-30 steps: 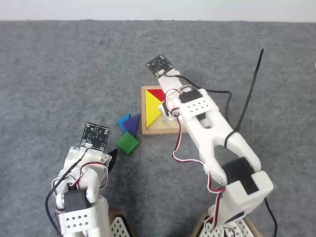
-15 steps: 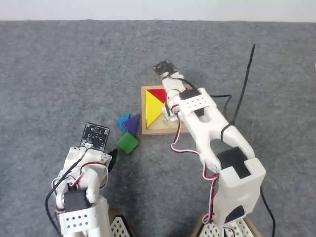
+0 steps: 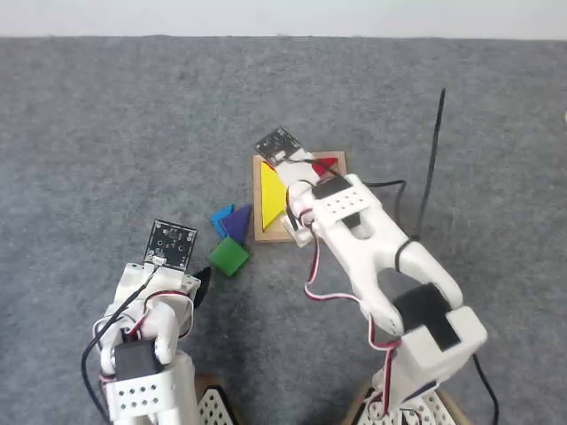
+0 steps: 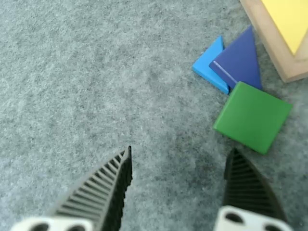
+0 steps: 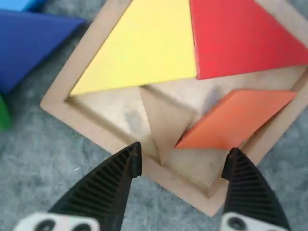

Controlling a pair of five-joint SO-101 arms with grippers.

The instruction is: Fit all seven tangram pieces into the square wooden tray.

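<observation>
The square wooden tray (image 5: pixel 96 127) holds a yellow triangle (image 5: pixel 144 53), a red triangle (image 5: pixel 236 33), an orange parallelogram (image 5: pixel 231 120) and a pale wood-coloured triangle (image 5: pixel 163 120). My right gripper (image 5: pixel 184 151) hangs open just over the tray's near corner, with nothing between its fingers. In the high view the right arm (image 3: pixel 354 221) covers much of the tray (image 3: pixel 258 199). Left of the tray, a light blue piece (image 3: pixel 221 217), a dark blue triangle (image 3: pixel 237 223) and a green square (image 3: pixel 229 256) lie on the carpet. My left gripper (image 4: pixel 182 153) is open, low over the carpet, short of the green square (image 4: pixel 252 118).
Grey carpet (image 3: pixel 106 133) covers the whole table. A black cable (image 3: pixel 432 168) rises to the right of the tray. The light blue piece (image 4: pixel 209 65) is partly under the dark blue triangle (image 4: pixel 238 60), which nearly touches the tray's edge (image 4: pixel 284 67).
The right arm has drawn back toward the tray's near left side, uncovering the red triangle to its right. The left arm and the loose pieces have not moved.
</observation>
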